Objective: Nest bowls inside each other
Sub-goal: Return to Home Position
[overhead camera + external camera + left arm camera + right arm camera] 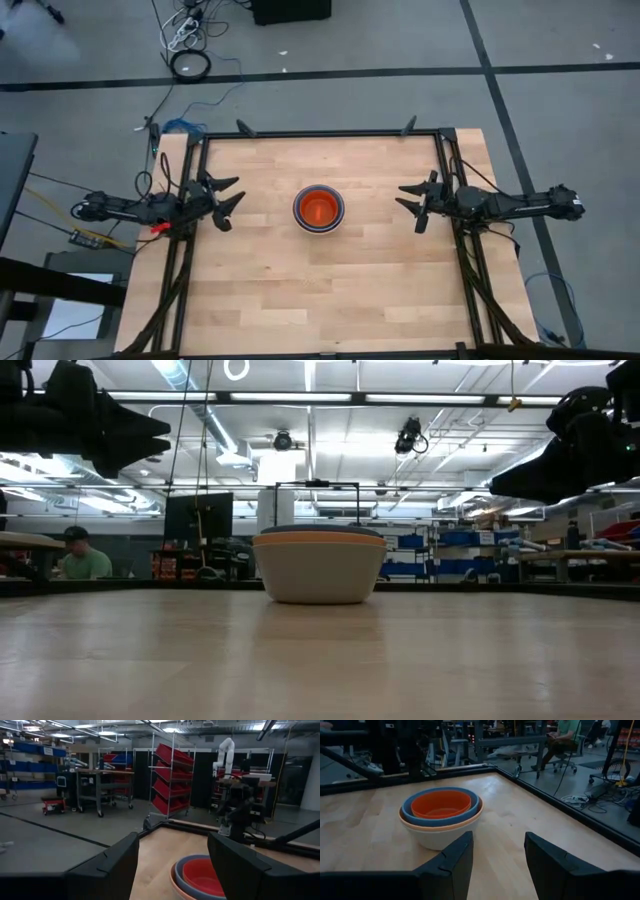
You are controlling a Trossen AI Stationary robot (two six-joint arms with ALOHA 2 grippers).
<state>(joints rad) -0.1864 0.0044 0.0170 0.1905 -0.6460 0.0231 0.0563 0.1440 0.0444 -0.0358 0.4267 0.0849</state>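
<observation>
The bowls [319, 208] stand nested in one stack at the middle of the table, the stack's base on the wood. The outer bowl [440, 836] is pale grey; inside it show an orange rim, a blue rim [412, 809] and a red bowl [440, 804]. In the low view the stack [320, 565] stands upright. My left gripper [231, 197] is open at the table's left edge, well apart from the stack. My right gripper [413, 201] is open at the right edge, also well apart from it. In the left wrist view the fingers frame the stack [200, 877] with nothing between them.
A black metal frame [320, 133] runs along the table's far edge and down both sides. Bare wood lies all around the stack. Beyond the table are shelves with red bins [172, 775], workbenches and a seated person [82, 560].
</observation>
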